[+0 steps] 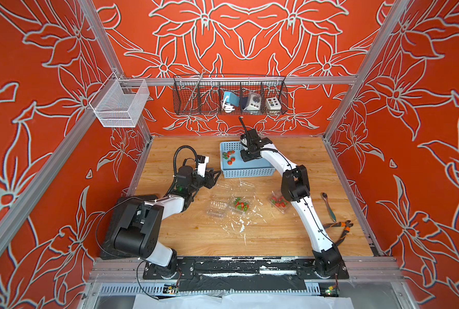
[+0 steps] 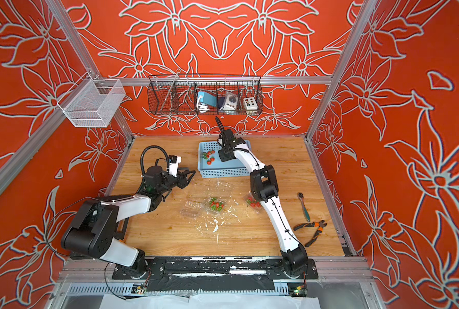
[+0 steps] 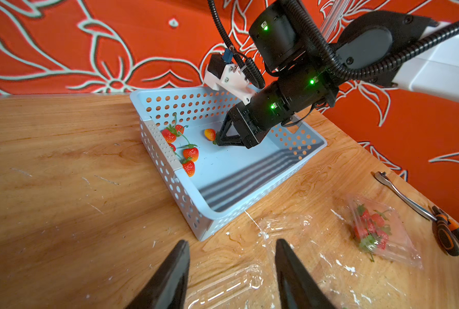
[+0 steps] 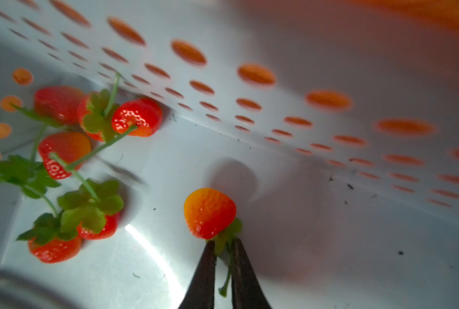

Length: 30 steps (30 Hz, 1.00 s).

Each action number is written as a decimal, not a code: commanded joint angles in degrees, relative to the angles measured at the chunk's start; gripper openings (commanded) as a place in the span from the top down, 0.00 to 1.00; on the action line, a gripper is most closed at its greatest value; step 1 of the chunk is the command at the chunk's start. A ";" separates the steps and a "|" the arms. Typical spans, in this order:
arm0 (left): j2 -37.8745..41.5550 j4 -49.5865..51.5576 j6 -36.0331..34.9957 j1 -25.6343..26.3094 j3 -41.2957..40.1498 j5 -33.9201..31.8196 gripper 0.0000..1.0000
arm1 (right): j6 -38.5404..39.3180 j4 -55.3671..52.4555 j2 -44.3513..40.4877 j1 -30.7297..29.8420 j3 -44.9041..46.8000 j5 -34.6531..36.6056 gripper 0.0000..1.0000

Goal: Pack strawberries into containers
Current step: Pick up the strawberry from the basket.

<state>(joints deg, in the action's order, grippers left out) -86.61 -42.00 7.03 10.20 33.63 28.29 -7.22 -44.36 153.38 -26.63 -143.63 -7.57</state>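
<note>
Wood table (image 1: 263,240), white-flecked. On it: blue basket (image 1: 249,172) at back, three clear containers (image 1: 217,208) mid-table, wrench (image 1: 328,206), pliers (image 1: 340,230) right side.

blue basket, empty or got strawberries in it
Not empty: red strawberries cluster at one end of the blue basket, and the right gripper pinches the stem of an orange-tinged strawberry.

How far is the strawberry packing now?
Done: a clear plastic clamshell container mid-table and a second clamshell by the right arm hold red strawberries. In hand: the right gripper pinches the green stem of an orange-red strawberry inside the light blue perforated basket. Remaining: several red berries lie in that basket; a third clear container looks empty. The left gripper is open, holding nothing.
</note>
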 commanded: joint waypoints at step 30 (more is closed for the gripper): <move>4.75 -0.27 -0.23 0.27 -1.87 -0.31 0.49 | 1.88 19.87 -48.05 -6.11 57.79 -4.85 1.00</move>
<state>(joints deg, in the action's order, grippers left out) -84.25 -41.98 7.07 10.20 33.15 28.14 -5.23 -29.04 111.83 -29.52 -93.38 -11.73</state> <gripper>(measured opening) 0.512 0.049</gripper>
